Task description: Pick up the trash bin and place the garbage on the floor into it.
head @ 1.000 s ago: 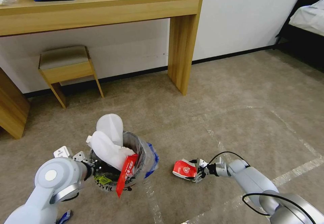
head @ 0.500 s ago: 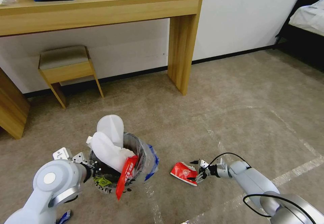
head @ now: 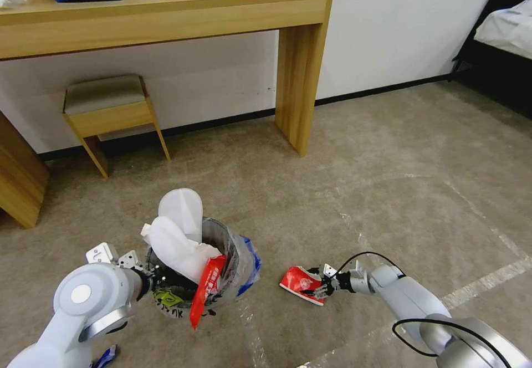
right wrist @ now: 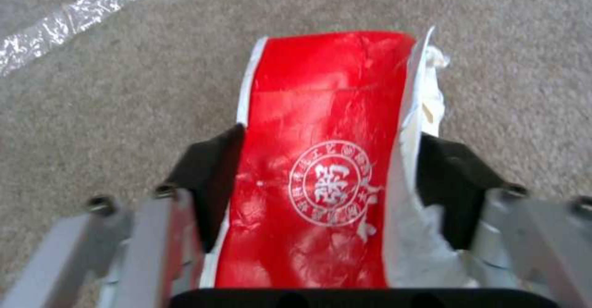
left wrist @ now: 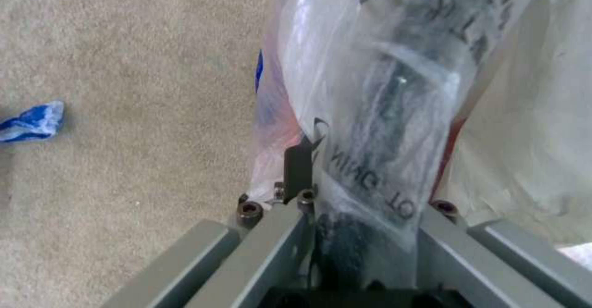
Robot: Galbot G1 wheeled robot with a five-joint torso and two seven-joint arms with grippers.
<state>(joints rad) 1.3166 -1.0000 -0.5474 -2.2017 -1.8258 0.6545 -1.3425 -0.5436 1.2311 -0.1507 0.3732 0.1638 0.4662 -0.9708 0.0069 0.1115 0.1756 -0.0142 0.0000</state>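
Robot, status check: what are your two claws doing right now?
Left gripper shut on trash bin rim. Right gripper astride red carton on floor, jaws open. Nothing in the way.

You are looking at a beige-brown carpet [head: 388, 152] crossed by whitish tape lines [head: 487, 282], where a squashed carton [head: 302, 284] is showing bright red with white edges and a round white seal of characters. The trash bin [head: 221, 279] is wearing a clear crinkled bag with blue and red patches, black scribbles and a yellow-green mark, and it is holding two white slipper soles [head: 180, 229] and a red wrapper [head: 205, 296] with white lettering. A blue-and-white scrap [left wrist: 31, 120] is lying on the carpet.
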